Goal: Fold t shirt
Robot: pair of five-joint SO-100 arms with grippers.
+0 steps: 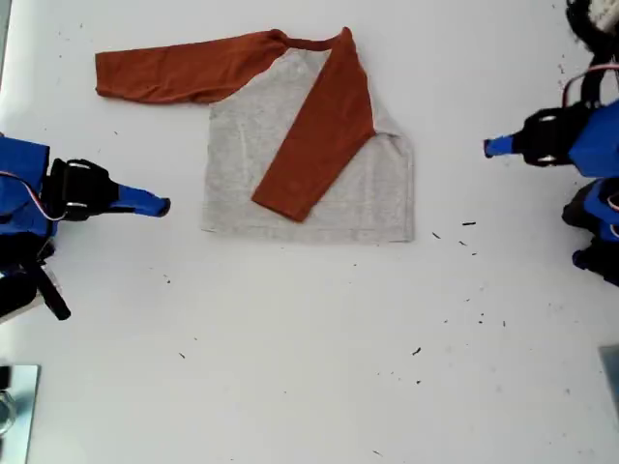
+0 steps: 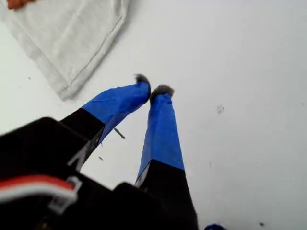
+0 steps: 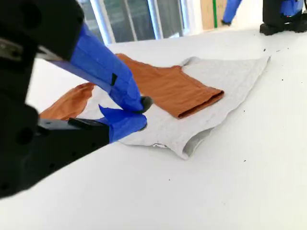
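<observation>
Exterior view shows the t shirt [image 1: 309, 145], light and limp, at upper centre, best pinched at its outstretched sleeve cuff [image 1: 106, 75]; my first gripper [image 2: 153, 91] and my second gripper [image 3: 141, 115] sit nearly closed, empty.

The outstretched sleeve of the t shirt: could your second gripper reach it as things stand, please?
Probably yes. My second gripper sits shut at the exterior view's left, and only bare table lies between it and the outstretched sleeve, which rests flat and uncovered.
</observation>
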